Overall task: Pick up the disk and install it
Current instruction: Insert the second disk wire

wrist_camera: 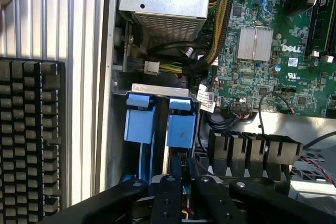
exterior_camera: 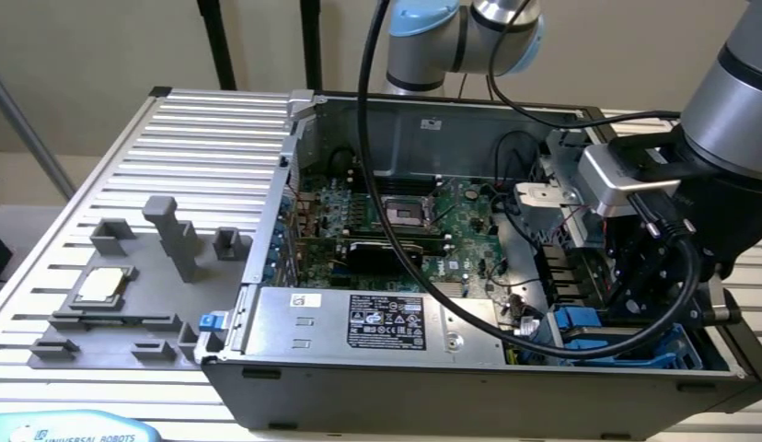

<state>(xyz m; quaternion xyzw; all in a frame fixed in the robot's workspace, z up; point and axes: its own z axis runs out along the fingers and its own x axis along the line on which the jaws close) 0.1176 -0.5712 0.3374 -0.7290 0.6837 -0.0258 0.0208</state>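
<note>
While nothing is being carried across the table, the work sits at the far end of the scene, so reading from the exterior view's left: a grey ribbed table (exterior_camera: 197,138) holds a grey fixture block (exterior_camera: 135,295) with a small square silvery chip (exterior_camera: 101,285) resting on it. Next comes the open computer case (exterior_camera: 479,387), with its green motherboard (exterior_camera: 406,216) lying flat inside and a large silver box with a black label (exterior_camera: 387,322) along the near wall. At the exterior view's right, the arm reaches down into the case corner, where blue plastic shows in the drive bay (exterior_camera: 615,336). Seen from the wrist, the gripper (wrist_camera: 181,182) has its black fingers (wrist_camera: 167,198) drawn narrow, close together, just over two upright blue carrier tabs (wrist_camera: 181,127) standing side by side in the bay. The disk (wrist_camera: 140,124) appears to be already down in that bay, edge-on, its label hidden; whether the fingers grip it or merely press on it cannot be told. By my judgement this is the installing step, near its finish. Seating it fully would call for a straight, gentle push along the slot, keeping clear of the nearby cables (wrist_camera: 220,19).
</note>
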